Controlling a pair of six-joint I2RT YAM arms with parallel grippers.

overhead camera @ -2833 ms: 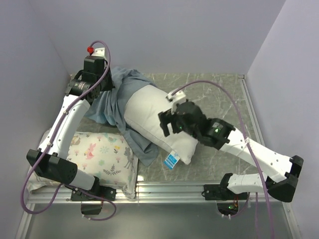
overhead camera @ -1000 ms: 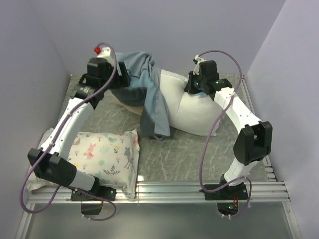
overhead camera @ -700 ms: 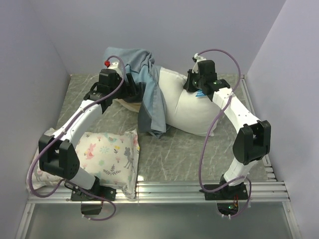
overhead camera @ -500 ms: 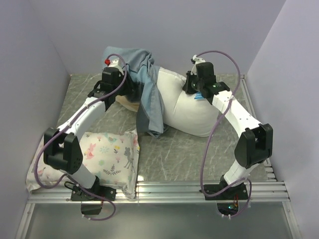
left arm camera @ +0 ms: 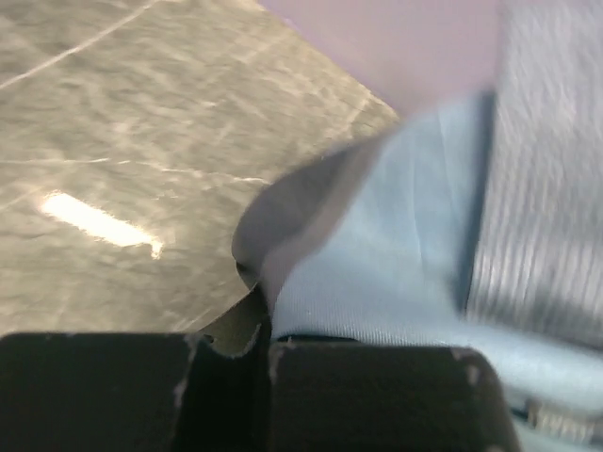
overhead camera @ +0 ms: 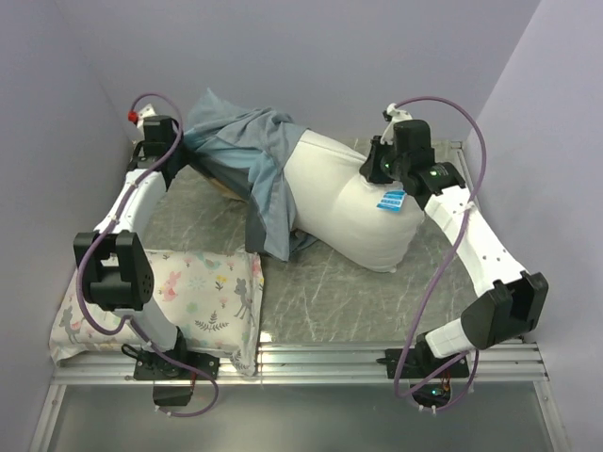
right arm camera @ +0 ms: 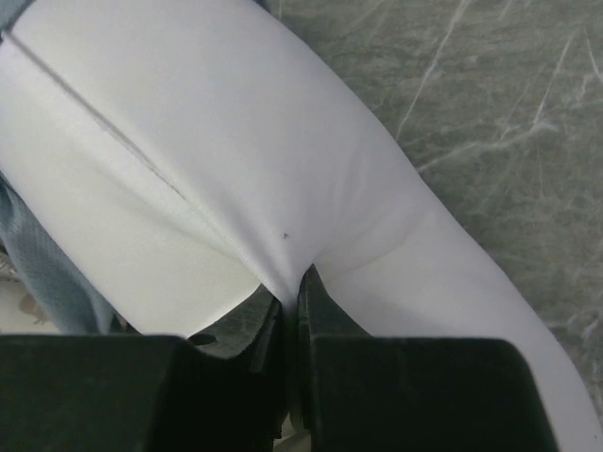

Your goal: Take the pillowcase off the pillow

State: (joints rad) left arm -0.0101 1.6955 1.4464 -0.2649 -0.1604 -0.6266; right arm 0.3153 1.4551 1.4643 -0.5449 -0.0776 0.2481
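The pillow [overhead camera: 344,202] lies plump and white at the back middle of the table, its blue-and-white tag [overhead camera: 391,201] at the right end. My right gripper [overhead camera: 375,170] is shut on a pinch of the pillow's white fabric [right arm camera: 236,160], which bunches into the closed jaws [right arm camera: 290,306]. The blue-grey pillowcase [overhead camera: 240,155] covers the pillow's left end and stretches toward the back left corner. There my left gripper [overhead camera: 186,149] is shut on its edge. In the left wrist view the pillowcase [left arm camera: 377,254] runs straight out of the closed jaws [left arm camera: 261,325].
A smaller floral deer-print pillow [overhead camera: 193,292] lies at the front left, beside the left arm's base. The lavender walls close in the back and both sides. Bare marbled table [overhead camera: 330,292] shows in front of the pillow, and a metal rail [overhead camera: 320,358] runs along the near edge.
My left gripper shut on the pillowcase and drew back to the left, pulling the fabric taut. My right gripper shifted right with the pillow still held.
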